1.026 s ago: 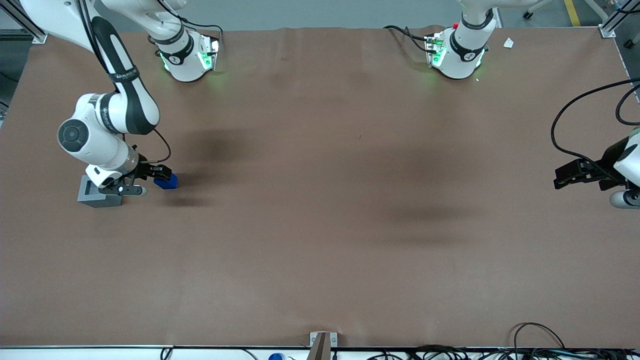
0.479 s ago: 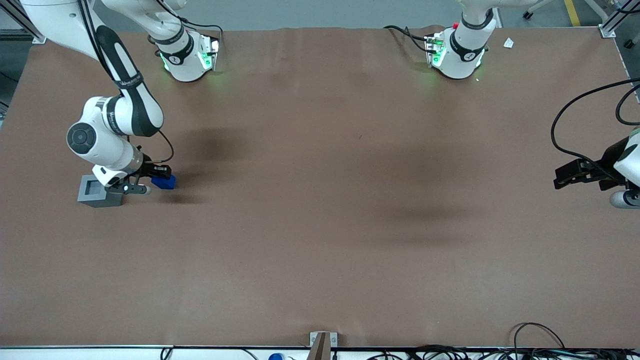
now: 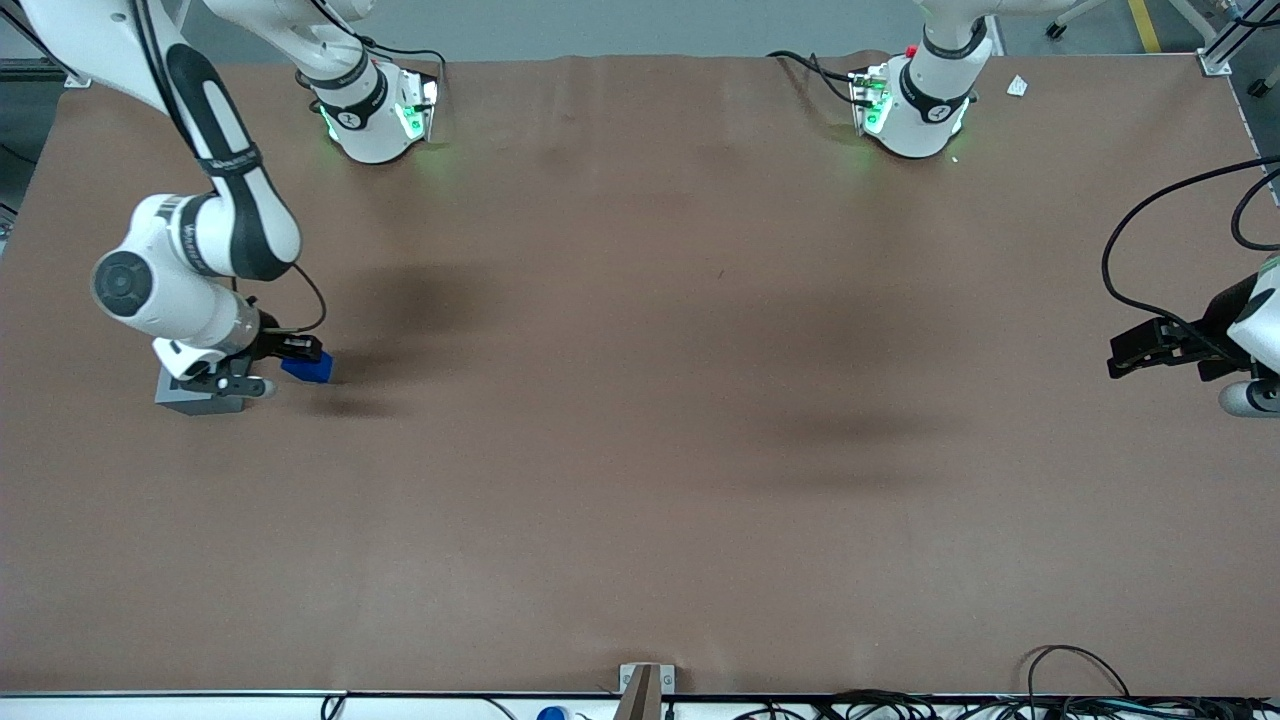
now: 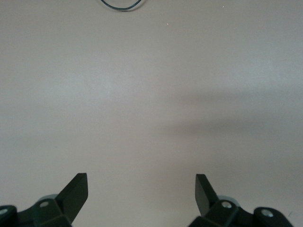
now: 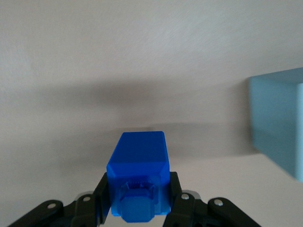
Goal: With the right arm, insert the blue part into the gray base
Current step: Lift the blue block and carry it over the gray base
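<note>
Two black fingers of the right arm's end effector (image 5: 137,208) pinch the small bright-blue plastic block (image 5: 139,177) from either side — the wrist view shows them pressed against its flanks, with the block's narrower stub turned toward the camera. In the front view the white jointed right arm (image 3: 190,255) folds down steeply from its shoulder at the working arm's end of the brown tabletop (image 3: 640,450), its black-panelled forearm dropping to a rounded elbow joint, and the wrist bends over the light-gray plastic cube (image 3: 190,400). The end effector (image 3: 290,355) points almost straight down from the wrist, and the blue block (image 3: 308,367) sits just beside the gray cube, toward the parked arm's end. The block casts a soft shadow on the tabletop nearer the front camera than itself. Most of the cube's top face is covered by the wrist; in the wrist view one corner of the cube (image 5: 279,118) shows, apart from the block.
</note>
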### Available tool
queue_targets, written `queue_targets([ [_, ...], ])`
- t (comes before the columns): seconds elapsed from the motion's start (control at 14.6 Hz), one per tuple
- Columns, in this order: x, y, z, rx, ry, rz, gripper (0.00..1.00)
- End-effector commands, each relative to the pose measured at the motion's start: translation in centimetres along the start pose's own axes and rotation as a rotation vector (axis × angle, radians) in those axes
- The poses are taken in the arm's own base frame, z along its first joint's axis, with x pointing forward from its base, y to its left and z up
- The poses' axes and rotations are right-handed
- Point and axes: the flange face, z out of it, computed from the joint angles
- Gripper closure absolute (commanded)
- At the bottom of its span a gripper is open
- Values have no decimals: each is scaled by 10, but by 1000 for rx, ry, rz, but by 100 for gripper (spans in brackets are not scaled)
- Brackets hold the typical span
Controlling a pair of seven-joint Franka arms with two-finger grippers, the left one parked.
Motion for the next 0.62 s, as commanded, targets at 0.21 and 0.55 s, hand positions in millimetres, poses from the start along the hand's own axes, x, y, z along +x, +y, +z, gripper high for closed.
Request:
queue_targets([
  [0.21, 25, 73, -81, 17, -13, 29, 86],
  [0.55, 32, 111, -96, 5, 8, 0, 86],
])
